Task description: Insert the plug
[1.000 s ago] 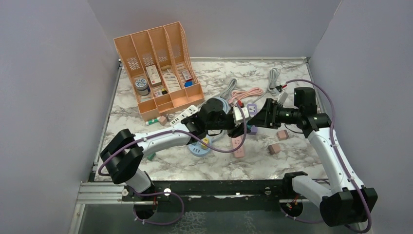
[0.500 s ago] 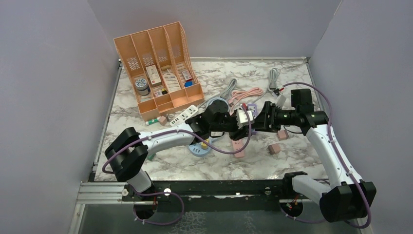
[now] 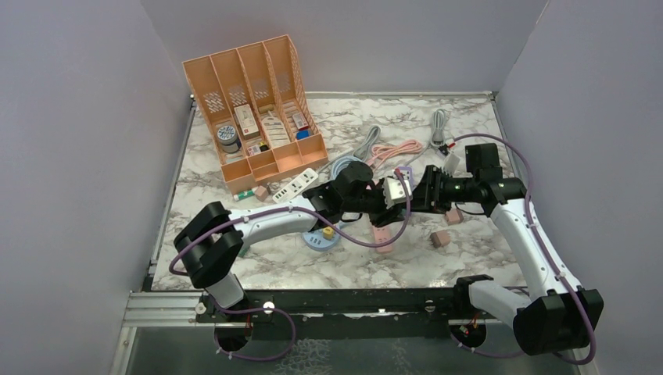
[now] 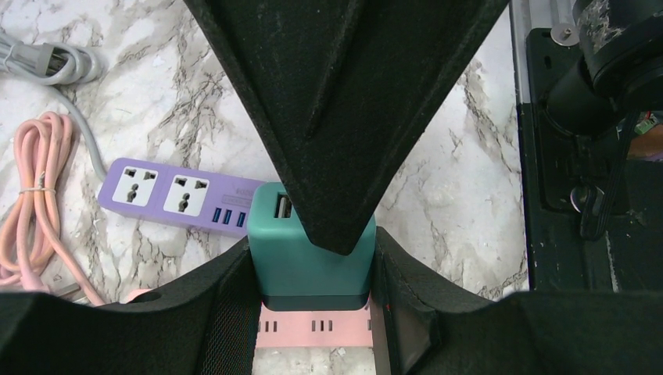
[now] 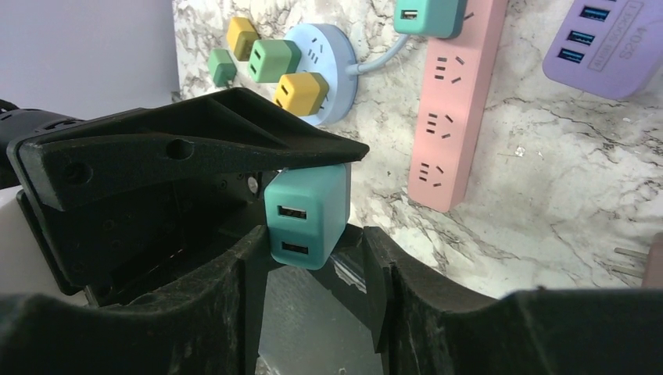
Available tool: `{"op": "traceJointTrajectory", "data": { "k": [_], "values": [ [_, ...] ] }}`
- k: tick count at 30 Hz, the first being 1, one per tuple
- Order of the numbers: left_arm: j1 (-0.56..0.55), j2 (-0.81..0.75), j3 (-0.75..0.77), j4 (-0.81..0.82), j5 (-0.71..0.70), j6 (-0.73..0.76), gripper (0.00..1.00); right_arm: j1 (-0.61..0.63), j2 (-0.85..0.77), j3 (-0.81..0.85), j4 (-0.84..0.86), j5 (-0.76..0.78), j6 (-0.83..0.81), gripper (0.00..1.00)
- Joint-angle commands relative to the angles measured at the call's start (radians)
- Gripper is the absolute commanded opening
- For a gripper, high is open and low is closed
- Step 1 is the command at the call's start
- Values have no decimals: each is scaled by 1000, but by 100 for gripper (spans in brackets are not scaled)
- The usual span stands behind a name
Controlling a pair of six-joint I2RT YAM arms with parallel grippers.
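The plug [image 4: 309, 250] is a teal cube charger with two USB ports [image 5: 305, 215]. My left gripper [image 4: 311, 258] is shut on it, one finger on each side, holding it above the pink power strip [image 4: 313, 328]. My right gripper [image 5: 313, 238] has come in around the same plug. Its left finger [image 5: 242, 266] touches the plug, and a gap remains at the right finger [image 5: 379, 266], so it is open. In the top view both grippers meet at mid-table, the left gripper [image 3: 393, 195] against the right gripper [image 3: 412, 191].
The pink power strip [image 5: 453, 117] has another teal plug [image 5: 426, 16] in its far end. A purple strip [image 4: 180, 195], a round blue hub [image 5: 328, 70] with green and yellow plugs, coiled cables [image 3: 395, 148], an orange organizer [image 3: 254, 109] and a white strip [image 3: 295, 184] lie around.
My right gripper lowered slightly beside the left gripper and its jaws narrowed around the plug. The left gripper lowered slightly, still holding the plug.
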Motion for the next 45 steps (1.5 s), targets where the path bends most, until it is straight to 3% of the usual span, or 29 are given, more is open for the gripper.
{"op": "traceJointTrajectory", "data": {
  "k": [1, 17, 22, 25, 27, 31, 38, 45],
  "values": [
    [1, -7, 72, 61, 15, 26, 19, -4, 27, -34, -16, 126, -46, 47],
    [-4, 31, 169, 63, 34, 20, 19, 21, 64, -51, 37, 131, -4, 46],
    [-4, 31, 163, 58, 17, 24, 23, 23, 63, -42, 52, 130, 0, 28],
    [-4, 19, 142, 68, -10, 1, 38, 23, 56, -33, 76, 129, -10, 11],
    [-3, 4, 121, 66, -64, -33, 51, 23, 47, -27, 93, 137, -31, 2],
    [0, -42, 73, 29, -212, -109, 66, 23, 16, -20, 151, 144, -75, 1],
    [17, -253, -114, 39, -534, -201, 71, 42, -1, 14, 244, 235, -101, 1],
    [34, -458, -133, -190, -708, -338, 71, 190, 36, 106, 181, 477, -104, 1]
  ]
}}
